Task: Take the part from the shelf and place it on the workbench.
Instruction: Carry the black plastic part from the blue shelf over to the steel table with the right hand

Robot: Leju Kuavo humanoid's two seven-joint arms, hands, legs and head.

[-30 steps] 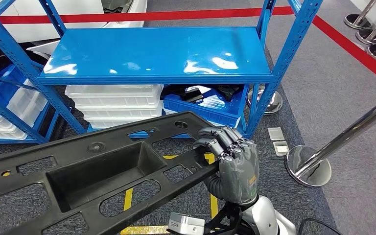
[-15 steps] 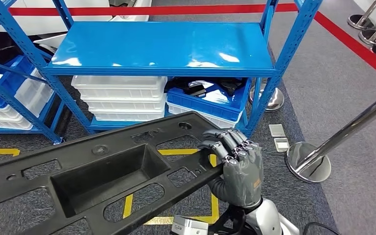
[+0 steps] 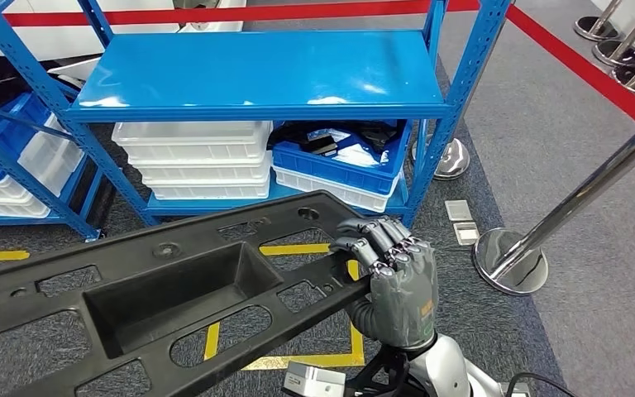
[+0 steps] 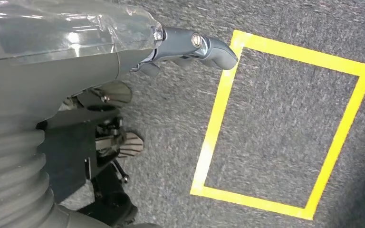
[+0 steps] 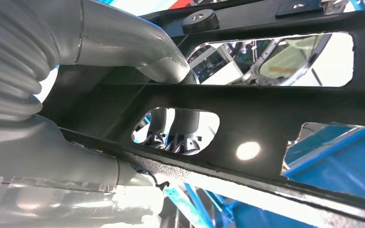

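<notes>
One right hand (image 3: 397, 277) grips the black part's (image 3: 165, 298) near edge, off the shelf (image 3: 256, 74).

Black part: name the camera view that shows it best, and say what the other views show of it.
The head view: the black part lies across the frame with its recess and cut-outs visible, and the right hand grips its near edge. The right wrist view gives a close look at its underside and openings. The left wrist view looks at carpet with yellow tape.

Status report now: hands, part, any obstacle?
Right hand grips part by its edge. Left hand holds nothing. Part off the shelf, over floor. Stanchion to the right.
</notes>
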